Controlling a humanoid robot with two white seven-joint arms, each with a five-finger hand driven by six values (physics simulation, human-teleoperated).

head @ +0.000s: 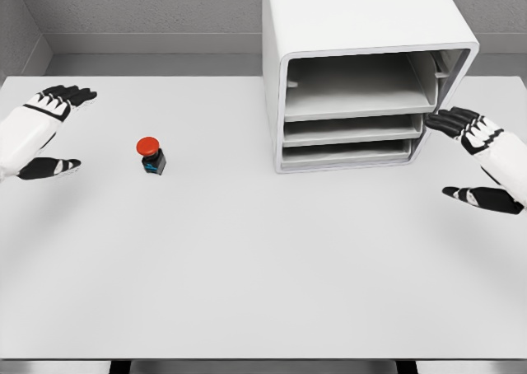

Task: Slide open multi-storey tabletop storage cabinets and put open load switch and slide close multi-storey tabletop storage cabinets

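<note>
Our right hand (473, 131), open and empty beside the cabinet (362, 77), risks shoving it while we pull a drawer (350, 129).

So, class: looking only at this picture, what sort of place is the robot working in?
Probably a plain indoor test workspace: a bare white table, a white multi-storey storage cabinet standing on it, and a small red-topped switch, with grey walls behind. It looks rendered, not real.

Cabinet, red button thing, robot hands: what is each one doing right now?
Storage cabinet: upright on the table, trays pushed in.
Load switch: standing upright on the table, left of the cabinet, untouched.
Left hand: open, holding nothing.
Right hand: open, fingertips by the cabinet's right edge.
</note>
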